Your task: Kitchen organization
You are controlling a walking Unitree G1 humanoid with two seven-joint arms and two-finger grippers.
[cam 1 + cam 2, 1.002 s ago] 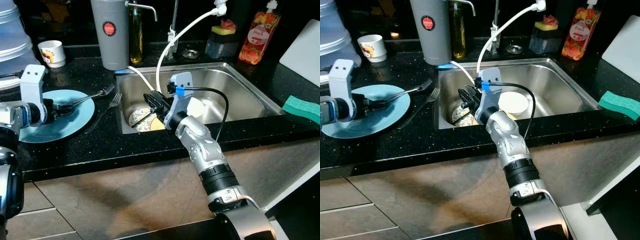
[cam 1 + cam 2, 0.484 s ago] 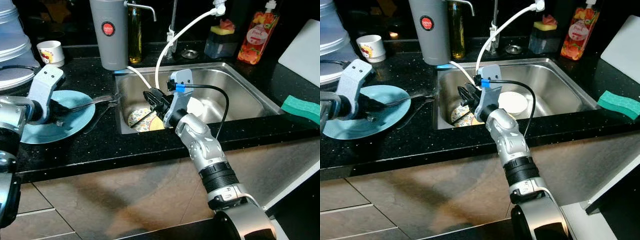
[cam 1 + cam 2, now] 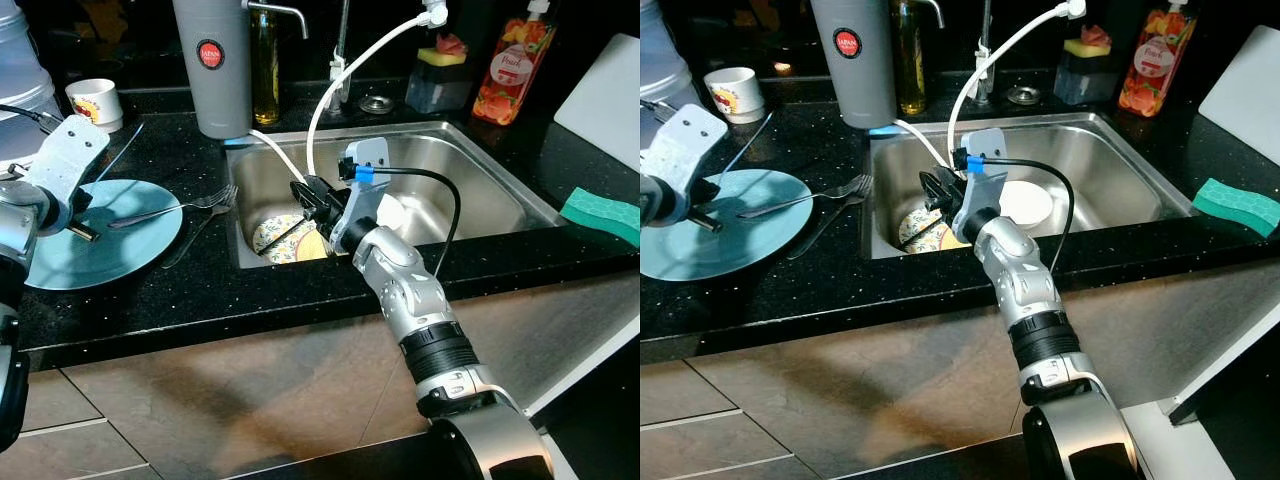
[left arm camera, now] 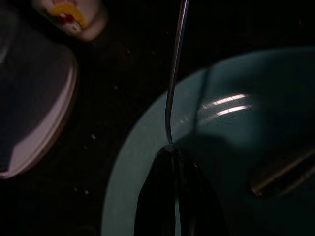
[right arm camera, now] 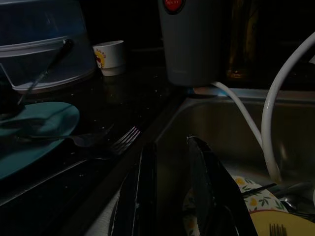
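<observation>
Here the left gripper hovers over the blue plate, clenched on a thin utensil that sticks out past its tips. A fork rests on the plate's rim, apart. The right gripper hangs slightly parted above the sink.

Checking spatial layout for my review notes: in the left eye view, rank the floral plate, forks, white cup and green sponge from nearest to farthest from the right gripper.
From the right gripper:
1. Floral plate, in the sink just below it.
2. Forks, on the counter left of the sink.
3. White cup, far left at the back, and green sponge, far right: too close to call.
</observation>
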